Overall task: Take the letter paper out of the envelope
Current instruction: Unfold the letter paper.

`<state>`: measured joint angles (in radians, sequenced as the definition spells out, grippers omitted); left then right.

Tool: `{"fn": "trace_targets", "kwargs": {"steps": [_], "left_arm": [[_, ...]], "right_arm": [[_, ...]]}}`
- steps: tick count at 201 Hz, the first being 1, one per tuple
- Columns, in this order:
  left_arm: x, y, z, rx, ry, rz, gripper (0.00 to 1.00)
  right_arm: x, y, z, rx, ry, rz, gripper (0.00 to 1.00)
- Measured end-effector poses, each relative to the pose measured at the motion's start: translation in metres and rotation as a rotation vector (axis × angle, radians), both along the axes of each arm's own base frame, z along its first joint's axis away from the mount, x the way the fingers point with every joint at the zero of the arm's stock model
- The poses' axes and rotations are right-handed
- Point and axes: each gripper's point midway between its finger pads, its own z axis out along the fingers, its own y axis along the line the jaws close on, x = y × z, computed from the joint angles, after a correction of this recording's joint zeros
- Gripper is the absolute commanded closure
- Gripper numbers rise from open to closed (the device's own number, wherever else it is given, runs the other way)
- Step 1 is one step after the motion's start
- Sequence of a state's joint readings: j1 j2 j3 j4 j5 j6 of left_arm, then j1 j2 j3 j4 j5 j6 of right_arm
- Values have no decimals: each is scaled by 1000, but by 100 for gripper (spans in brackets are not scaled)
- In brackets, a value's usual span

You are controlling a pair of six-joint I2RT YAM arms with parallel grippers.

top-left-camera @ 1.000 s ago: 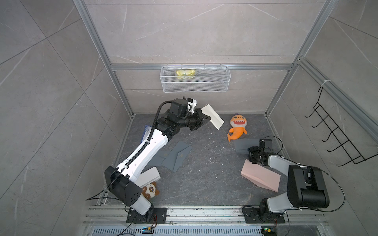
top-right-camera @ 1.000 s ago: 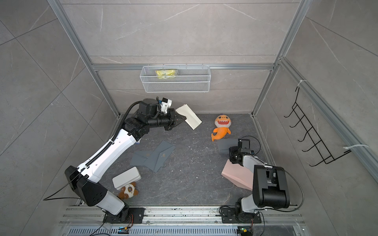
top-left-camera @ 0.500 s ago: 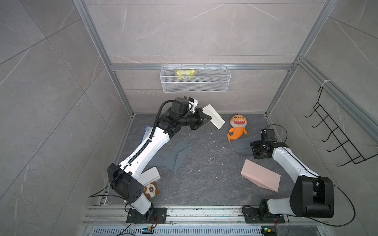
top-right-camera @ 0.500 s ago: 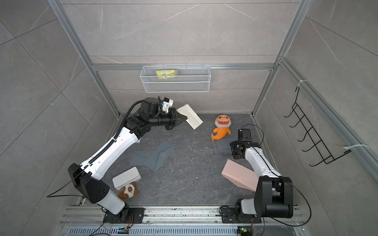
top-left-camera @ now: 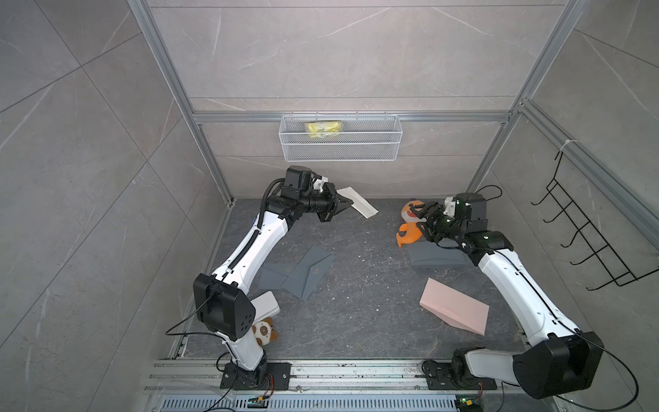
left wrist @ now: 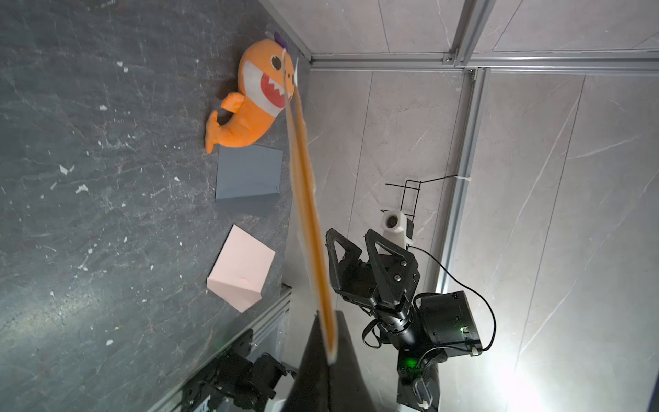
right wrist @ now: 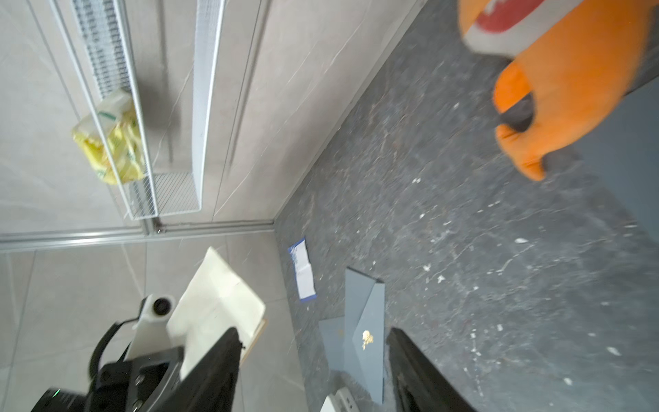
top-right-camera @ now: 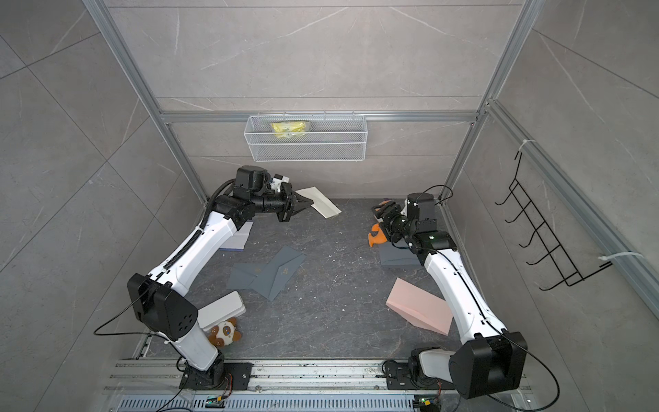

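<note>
Counter [top-left-camera: 356, 331]: dark stone, flecked with white scraps. I see both arms reaching over its far half, facing each other. Wire basket [top-left-camera: 340, 146] hangs on the back wall. Pink envelope [top-left-camera: 454, 310] lies on the counter's right side. Grey envelope [top-left-camera: 303, 273] lies opened out mid-counter. Cream envelope [top-left-camera: 358, 205] is up in the air near the back wall, pinched at its near edge by the left fingers [top-left-camera: 343, 206], which are clamped tight on it. I can't tell the letter paper apart from the envelope. Orange plush toy [top-left-camera: 410, 233] sits under the right fingers [top-left-camera: 419, 218], which are spread apart and hold nothing.
</note>
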<state>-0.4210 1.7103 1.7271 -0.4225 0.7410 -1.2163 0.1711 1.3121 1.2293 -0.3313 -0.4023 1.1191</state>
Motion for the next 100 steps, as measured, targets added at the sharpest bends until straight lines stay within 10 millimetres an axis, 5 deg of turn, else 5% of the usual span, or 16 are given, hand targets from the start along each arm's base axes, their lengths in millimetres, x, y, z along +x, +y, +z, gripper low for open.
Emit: {"fn": "trace_targets", "kwargs": {"steps": [33,63,100], "left_arm": [[-3,-5,-8,-27,77,-16,100],[-5,-6,-14,-30,111,-21,100],[-6,-7,-22,-29,134,-21,100]], "right_arm": [[-14,39,-9,87,26,97,35],[-19,46,-30,124,87,90,37],[-12,55,-26,169,69,92,37]]}}
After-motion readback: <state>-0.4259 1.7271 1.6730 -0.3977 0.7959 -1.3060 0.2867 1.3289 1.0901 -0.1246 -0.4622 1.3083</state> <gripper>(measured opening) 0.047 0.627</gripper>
